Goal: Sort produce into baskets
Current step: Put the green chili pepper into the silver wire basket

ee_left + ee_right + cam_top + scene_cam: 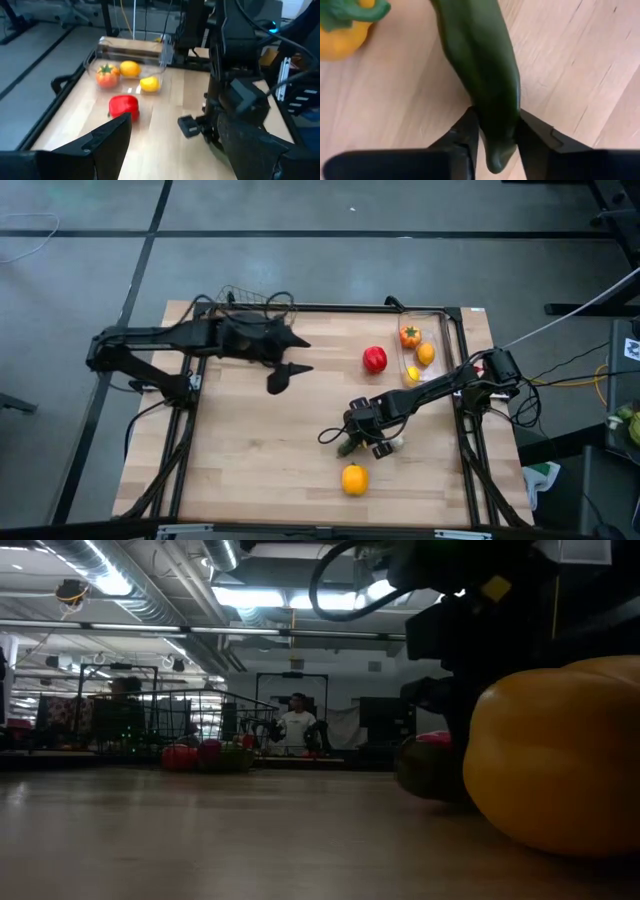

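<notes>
Your right gripper [496, 134] has its two fingers [465, 135] pressed against either side of a long green pepper [480, 65] lying on the table [250, 470], toward the near right corner. The grip sits at one tip of the pepper, and its long axis runs straight away from the fingers, so the bulk of it hangs ahead of the hold; a lift from here will likely tip it. A yellow bell pepper [354, 479] lies just beside, nearer the front edge, and something small and pale [396, 444] lies on the gripper's other side. A red pepper [374, 359] rests mid-table toward the far edge. The clear bin [440, 315] at the far right corner already holds a tomato [409, 335] and two yellow fruits. Your left gripper [285, 373] hangs over the far left of the table by the wire basket [245, 298], fingers apart and empty. The right arm is plainly nearer.
</notes>
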Controlling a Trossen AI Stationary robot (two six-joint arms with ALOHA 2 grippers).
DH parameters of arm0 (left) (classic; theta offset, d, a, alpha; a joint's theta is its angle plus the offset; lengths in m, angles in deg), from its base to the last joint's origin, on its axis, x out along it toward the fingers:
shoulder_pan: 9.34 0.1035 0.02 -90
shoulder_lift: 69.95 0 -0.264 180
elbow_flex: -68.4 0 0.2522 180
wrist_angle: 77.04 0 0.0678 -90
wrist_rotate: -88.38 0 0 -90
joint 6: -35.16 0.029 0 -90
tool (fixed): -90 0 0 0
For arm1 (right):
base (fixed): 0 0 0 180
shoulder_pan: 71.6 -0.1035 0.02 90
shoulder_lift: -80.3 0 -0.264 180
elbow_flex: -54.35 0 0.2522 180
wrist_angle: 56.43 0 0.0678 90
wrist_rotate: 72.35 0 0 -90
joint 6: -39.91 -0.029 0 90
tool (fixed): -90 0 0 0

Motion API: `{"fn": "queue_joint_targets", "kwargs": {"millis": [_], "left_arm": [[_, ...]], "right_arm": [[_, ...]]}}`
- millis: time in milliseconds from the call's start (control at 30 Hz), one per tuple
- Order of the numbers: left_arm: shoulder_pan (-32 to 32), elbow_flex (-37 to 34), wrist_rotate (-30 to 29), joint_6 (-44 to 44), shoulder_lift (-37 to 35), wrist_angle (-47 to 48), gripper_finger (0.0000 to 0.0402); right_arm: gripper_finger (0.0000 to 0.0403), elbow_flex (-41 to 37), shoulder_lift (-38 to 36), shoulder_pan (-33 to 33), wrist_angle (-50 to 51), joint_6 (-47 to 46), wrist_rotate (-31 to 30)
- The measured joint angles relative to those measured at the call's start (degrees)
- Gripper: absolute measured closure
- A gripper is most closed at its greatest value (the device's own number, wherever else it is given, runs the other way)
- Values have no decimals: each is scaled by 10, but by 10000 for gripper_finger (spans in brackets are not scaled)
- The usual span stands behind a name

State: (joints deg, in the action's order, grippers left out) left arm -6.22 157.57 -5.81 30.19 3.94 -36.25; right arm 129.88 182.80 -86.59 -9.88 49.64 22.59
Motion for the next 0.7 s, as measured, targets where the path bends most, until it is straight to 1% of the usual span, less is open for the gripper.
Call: {"fn": "queue_joint_targets", "kwargs": {"millis": [133, 267, 333, 467, 600, 700], "left_arm": [[0, 0, -17, -23, -36, 64, 109], [0, 0, -51, -55, -62, 148, 109], [0, 0, -63, -73, -71, 190, 109], [-4, 0, -68, -129, -75, 264, 109], [-20, 0, -67, -184, -75, 334, 109], [-34, 0, -68, -222, -75, 350, 109]], "right_arm": [[316, 0, 0, 0, -2, 0, -2], [315, 0, 0, 0, -3, 0, -6], [315, 3, 0, 0, -3, 0, -23], [315, 16, 0, 6, 0, 4, -54], [314, 33, 0, 27, 2, 13, -55], [314, 48, 0, 53, 2, 16, -55]]}}
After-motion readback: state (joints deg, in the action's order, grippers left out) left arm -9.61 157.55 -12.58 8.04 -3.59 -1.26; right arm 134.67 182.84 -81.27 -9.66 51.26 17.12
